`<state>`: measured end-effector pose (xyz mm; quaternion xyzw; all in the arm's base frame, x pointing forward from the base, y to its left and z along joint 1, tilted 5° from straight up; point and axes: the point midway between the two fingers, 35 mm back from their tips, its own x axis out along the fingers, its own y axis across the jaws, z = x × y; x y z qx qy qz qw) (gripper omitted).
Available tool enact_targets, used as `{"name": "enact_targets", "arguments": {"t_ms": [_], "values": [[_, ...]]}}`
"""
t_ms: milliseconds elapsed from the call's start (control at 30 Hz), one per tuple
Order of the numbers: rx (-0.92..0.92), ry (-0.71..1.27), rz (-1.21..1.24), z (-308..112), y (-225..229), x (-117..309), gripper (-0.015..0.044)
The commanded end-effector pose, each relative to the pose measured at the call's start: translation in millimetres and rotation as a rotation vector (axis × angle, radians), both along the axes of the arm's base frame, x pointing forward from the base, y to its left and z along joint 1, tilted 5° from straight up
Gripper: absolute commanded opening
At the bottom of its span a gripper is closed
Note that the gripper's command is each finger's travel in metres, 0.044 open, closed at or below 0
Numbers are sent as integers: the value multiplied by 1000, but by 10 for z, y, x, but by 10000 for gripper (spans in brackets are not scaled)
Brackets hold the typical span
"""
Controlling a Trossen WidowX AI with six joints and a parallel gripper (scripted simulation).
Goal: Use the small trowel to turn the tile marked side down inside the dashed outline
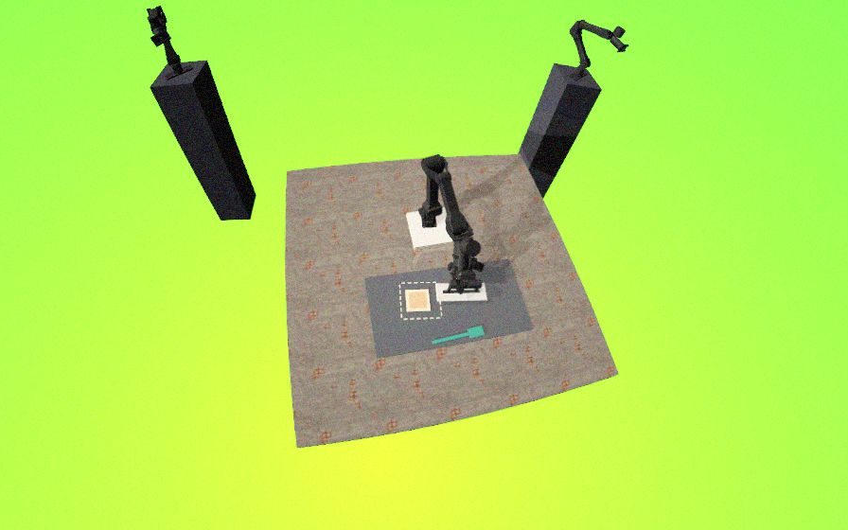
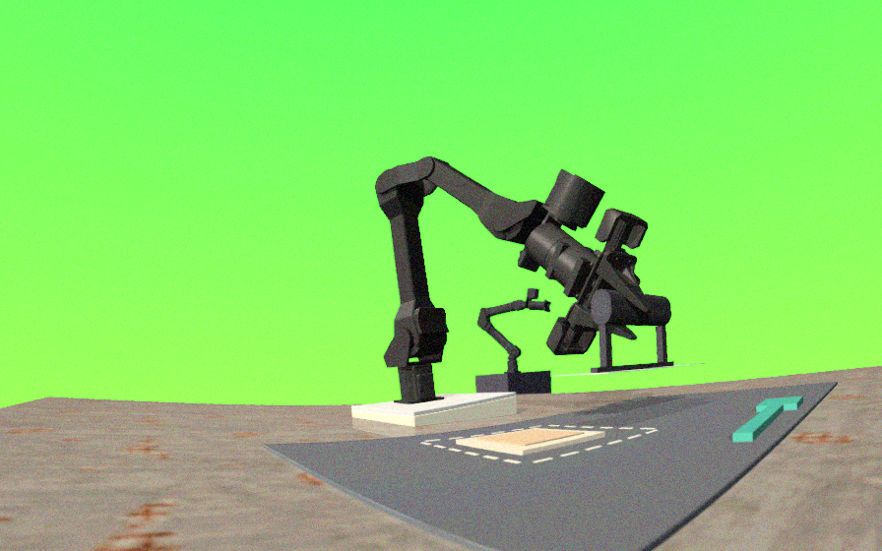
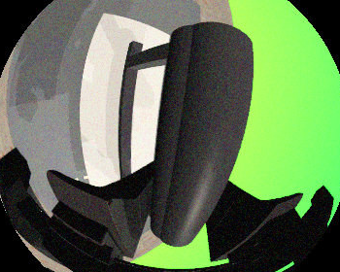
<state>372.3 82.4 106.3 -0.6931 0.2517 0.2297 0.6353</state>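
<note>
The tile [image 1: 417, 300] [image 2: 534, 438] lies flat on the mat [image 1: 391, 339] [image 2: 397, 478], within the dashed outline [image 2: 545, 459]. Its plain tan-orange face with a cream border is up. No dark mark shows on it; its underside is hidden. My gripper [image 1: 466, 279] [image 2: 626, 309] [image 3: 184, 211] is shut on the thick black handle of the trowel [image 1: 473, 296] [image 2: 657, 311] [image 3: 98, 97]. The trowel's thin white blade is about level, raised above the mat beside the tile and not touching it.
A teal spatula-shaped tool [image 1: 457, 335] [image 2: 763, 420] lies at the mat's front edge. The white base plate [image 1: 419, 238] [image 2: 390, 415] of my arm stands behind the mat. Two more arms stand on dark pillars [image 1: 200, 145] [image 1: 558, 118] at the back left and back right.
</note>
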Motion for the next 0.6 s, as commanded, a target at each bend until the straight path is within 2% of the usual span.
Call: {"name": "enact_targets", "arguments": {"t_ms": [0, 233, 567], "values": [[11, -23, -1, 153, 202, 48, 0], [13, -26, 0, 273, 488, 25, 0], [13, -26, 0, 276, 495, 24, 0]]}}
